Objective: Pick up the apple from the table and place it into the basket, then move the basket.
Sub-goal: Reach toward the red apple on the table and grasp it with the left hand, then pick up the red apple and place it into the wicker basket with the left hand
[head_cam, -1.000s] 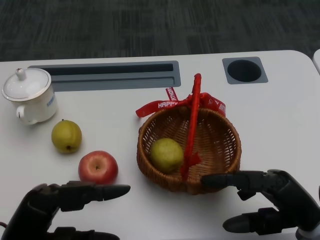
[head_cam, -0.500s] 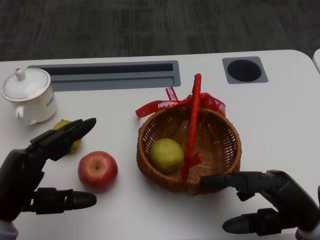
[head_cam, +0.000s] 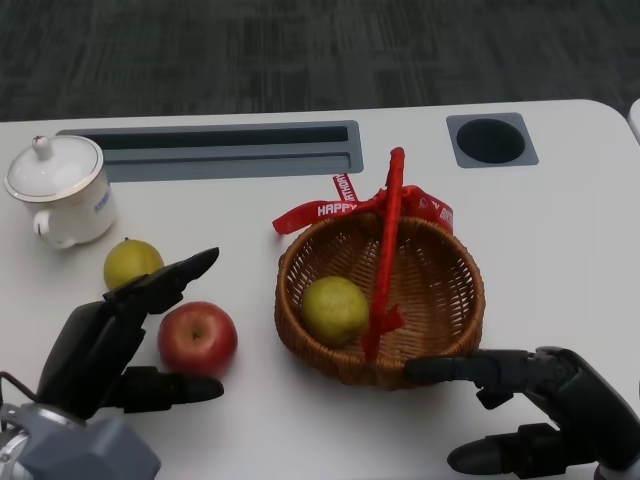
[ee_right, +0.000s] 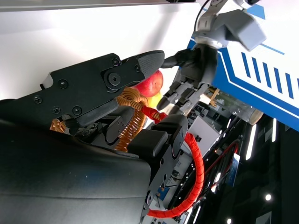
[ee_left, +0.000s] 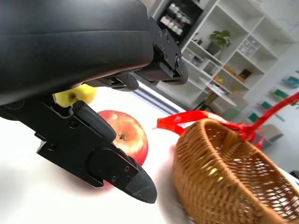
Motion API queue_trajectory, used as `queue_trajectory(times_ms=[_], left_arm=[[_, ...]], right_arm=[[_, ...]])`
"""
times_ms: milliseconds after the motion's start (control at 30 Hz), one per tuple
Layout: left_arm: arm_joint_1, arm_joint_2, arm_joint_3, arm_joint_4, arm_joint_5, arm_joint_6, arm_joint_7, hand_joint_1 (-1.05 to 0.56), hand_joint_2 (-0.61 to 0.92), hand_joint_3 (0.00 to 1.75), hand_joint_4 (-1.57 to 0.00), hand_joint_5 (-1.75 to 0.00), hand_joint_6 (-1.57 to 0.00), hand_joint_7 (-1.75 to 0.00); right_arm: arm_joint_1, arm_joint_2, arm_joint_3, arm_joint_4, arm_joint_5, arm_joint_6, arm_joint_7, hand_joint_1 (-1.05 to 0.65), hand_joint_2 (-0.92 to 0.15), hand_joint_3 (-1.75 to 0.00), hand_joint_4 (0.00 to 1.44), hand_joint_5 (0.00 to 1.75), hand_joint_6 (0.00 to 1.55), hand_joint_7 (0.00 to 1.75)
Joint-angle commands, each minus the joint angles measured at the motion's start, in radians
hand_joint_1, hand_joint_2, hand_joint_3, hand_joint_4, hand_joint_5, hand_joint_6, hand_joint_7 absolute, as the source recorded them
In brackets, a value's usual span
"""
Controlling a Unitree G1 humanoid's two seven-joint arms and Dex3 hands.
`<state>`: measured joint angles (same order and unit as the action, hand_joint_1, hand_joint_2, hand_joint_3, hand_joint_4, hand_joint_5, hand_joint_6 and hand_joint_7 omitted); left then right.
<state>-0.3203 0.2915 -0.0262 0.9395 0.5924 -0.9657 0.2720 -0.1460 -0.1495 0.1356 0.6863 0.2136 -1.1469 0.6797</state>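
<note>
Red, round apple (head_cam: pixel 197 337) sits between the spread, empty fingers of my black left hand (head_cam: pixel 125 345), far nearer than my empty, open right hand (head_cam: pixel 540 405).

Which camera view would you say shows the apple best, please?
The head view: the whole apple lies unobstructed on the table between the left hand's fingers. The left wrist view shows it partly hidden behind a finger; the right wrist view gives only a sliver.
</note>
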Motion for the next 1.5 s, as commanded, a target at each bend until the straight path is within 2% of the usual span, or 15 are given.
queue_trajectory(times_ms=[33,300,600,667,800,867,1167,1267,1500], left_arm=[[-0.067,0.020,-0.060,0.118,0.033,0.046,0.083,-0.62,0.66,0.01,-0.45,-0.03,-0.41,-0.01],[-0.162,0.000,-0.161,0.300,0.026,0.154,0.147,-0.60,0.68,0.01,-0.50,-0.03,-0.46,-0.02],[-0.186,-0.013,-0.264,0.346,0.033,0.259,0.187,-0.53,0.70,0.00,-0.58,-0.03,-0.55,-0.03],[-0.176,-0.027,-0.244,0.342,-0.016,0.233,0.162,-0.43,0.70,0.00,-0.71,-0.06,-0.65,-0.05],[-0.138,-0.076,-0.142,0.314,-0.200,0.139,0.039,-0.14,0.80,0.02,-1.15,-0.12,-1.00,-0.07],[-0.120,-0.099,-0.097,0.292,-0.288,0.099,-0.034,-0.09,0.83,0.02,-1.22,-0.11,-1.06,-0.06],[-0.038,-0.208,0.059,0.137,-0.604,0.012,-0.337,-0.06,0.86,0.01,-1.21,-0.07,-1.07,-0.02],[-0.022,-0.222,0.076,0.090,-0.626,-0.006,-0.358,-0.07,0.86,0.00,-1.22,-0.07,-1.07,-0.02],[-0.008,-0.238,0.098,0.021,-0.590,-0.034,-0.303,-0.06,0.85,0.00,-1.23,-0.07,-1.07,-0.01]], right_arm=[[0.008,-0.014,-0.009,-0.009,0.011,-0.001,-0.004,-0.51,-0.78,0.00,0.77,0.00,0.72,0.00],[0.020,-0.020,-0.009,-0.023,0.018,0.006,-0.001,-0.51,-0.79,0.00,0.78,0.00,0.72,0.00],[0.041,-0.023,-0.009,-0.057,0.014,0.014,-0.009,-0.52,-0.80,0.00,0.78,0.00,0.72,0.00],[0.045,-0.022,-0.010,-0.060,0.014,0.013,-0.011,-0.52,-0.80,0.00,0.79,0.00,0.73,0.00],[0.050,-0.021,-0.008,-0.068,0.019,0.020,-0.011,-0.50,-0.80,0.00,0.79,0.00,0.73,0.00],[0.050,-0.021,-0.007,-0.069,0.022,0.025,-0.009,-0.48,-0.80,0.00,0.79,0.00,0.73,0.00],[0.034,-0.018,-0.008,-0.054,0.011,0.027,-0.011,-0.46,-0.82,-0.01,0.79,0.00,0.73,0.00],[0.032,-0.018,-0.008,-0.054,0.007,0.030,-0.013,-0.47,-0.83,-0.01,0.80,0.00,0.74,0.00],[0.029,-0.014,-0.007,-0.051,0.008,0.028,-0.011,-0.48,-0.85,-0.01,0.80,0.00,0.74,0.00]])
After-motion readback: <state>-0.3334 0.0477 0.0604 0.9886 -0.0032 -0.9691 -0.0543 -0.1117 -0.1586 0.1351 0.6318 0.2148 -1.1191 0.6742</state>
